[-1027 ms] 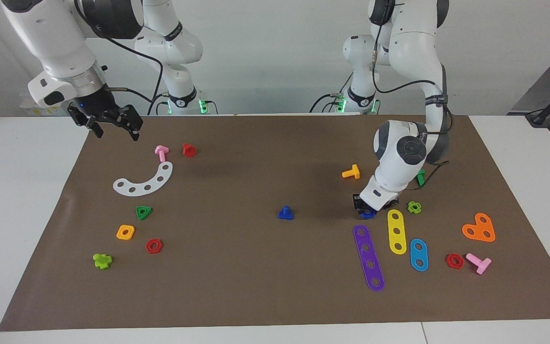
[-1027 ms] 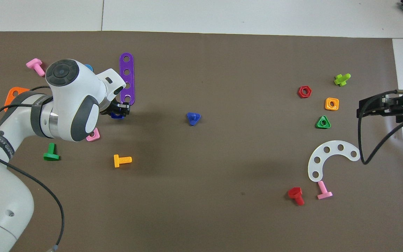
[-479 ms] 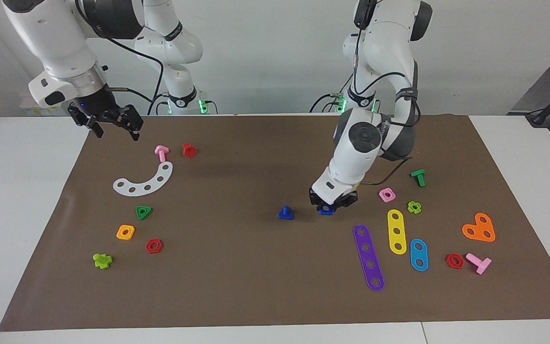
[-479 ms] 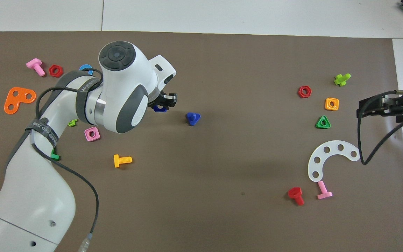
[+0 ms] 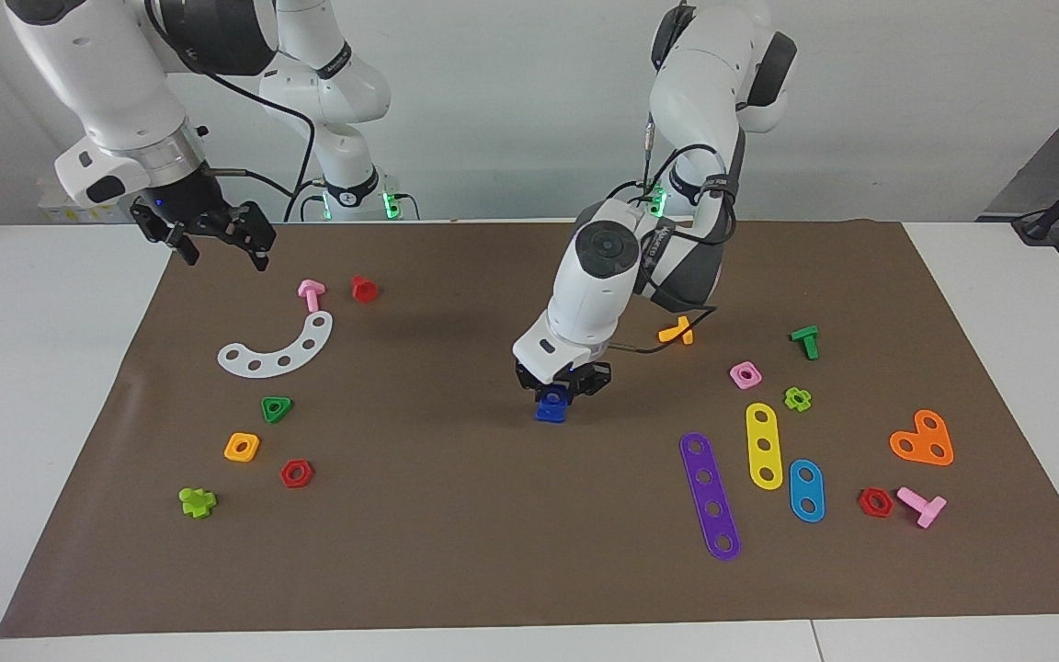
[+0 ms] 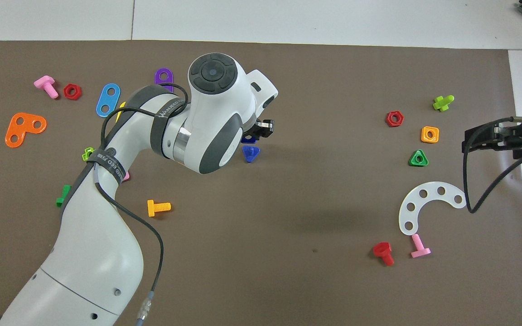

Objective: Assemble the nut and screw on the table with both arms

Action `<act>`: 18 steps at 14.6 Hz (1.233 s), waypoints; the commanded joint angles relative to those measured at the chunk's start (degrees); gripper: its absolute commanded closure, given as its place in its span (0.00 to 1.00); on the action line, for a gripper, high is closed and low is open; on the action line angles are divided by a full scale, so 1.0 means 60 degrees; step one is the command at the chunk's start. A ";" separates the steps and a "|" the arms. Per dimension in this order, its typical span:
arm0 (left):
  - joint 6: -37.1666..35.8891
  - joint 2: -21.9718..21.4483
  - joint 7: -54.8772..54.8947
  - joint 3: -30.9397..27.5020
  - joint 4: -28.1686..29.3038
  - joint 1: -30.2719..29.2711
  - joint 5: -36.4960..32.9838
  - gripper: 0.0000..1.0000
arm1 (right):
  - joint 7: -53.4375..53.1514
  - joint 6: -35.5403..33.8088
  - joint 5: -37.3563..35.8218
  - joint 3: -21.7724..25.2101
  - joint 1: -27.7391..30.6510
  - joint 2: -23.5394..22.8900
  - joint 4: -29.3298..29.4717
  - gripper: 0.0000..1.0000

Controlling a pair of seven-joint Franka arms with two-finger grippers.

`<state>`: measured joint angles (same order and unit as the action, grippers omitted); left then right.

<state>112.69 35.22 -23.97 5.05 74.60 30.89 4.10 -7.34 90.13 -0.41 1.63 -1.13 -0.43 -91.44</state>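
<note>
The dark-blue screw (image 5: pixel 549 413) (image 6: pixel 251 154) stands on its triangular head, shaft up, near the middle of the brown mat on the table (image 5: pixel 456 515). My left gripper (image 5: pixel 562 390) (image 6: pixel 253 137) hangs above and just beside it, shut on the dark-blue nut (image 5: pixel 555 396) (image 6: pixel 248 140). The nut is well higher than the screw's shaft; they do not touch. My right gripper (image 5: pixel 222 248) (image 6: pixel 468 140) waits open and holding nothing, above the mat's edge at the right arm's end.
A white curved strip (image 5: pixel 279 348), pink bolt (image 5: pixel 311 294), red bolt (image 5: pixel 364 289), green triangular nut (image 5: pixel 277 409) and orange square nut (image 5: pixel 242 447) lie toward the right arm's end. Purple (image 5: pixel 710 496), yellow (image 5: pixel 763 445) and blue (image 5: pixel 806 490) strips, a pink nut (image 5: pixel 745 374) and an orange bolt (image 5: pixel 677 331) lie toward the left arm's end.
My left arm has carried the nut across the mat from beside the strips to a spot above and just beside the screw. The right arm has not moved.
</note>
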 commanded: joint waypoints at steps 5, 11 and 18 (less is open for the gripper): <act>-0.0748 0.0531 -0.0063 -0.0226 -0.0450 0.0375 -0.0185 0.87 | 0.0271 0.0007 -0.0064 -0.0095 0.0145 0.0159 -0.0170 0.00; -0.0721 0.0531 -0.0063 -0.0402 -0.0334 0.0389 -0.0200 0.90 | 0.0286 0.0007 -0.0049 -0.0095 0.0218 0.0159 -0.0185 0.00; -0.0575 0.0545 -0.0063 -0.0402 -0.0070 0.0419 -0.0273 0.90 | 0.0301 0.0022 -0.0035 -0.0095 0.0218 0.0232 -0.0273 0.00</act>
<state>109.39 38.14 -24.01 3.37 74.31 32.65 3.71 -7.33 90.13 -0.41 1.67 -0.92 -0.43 -91.57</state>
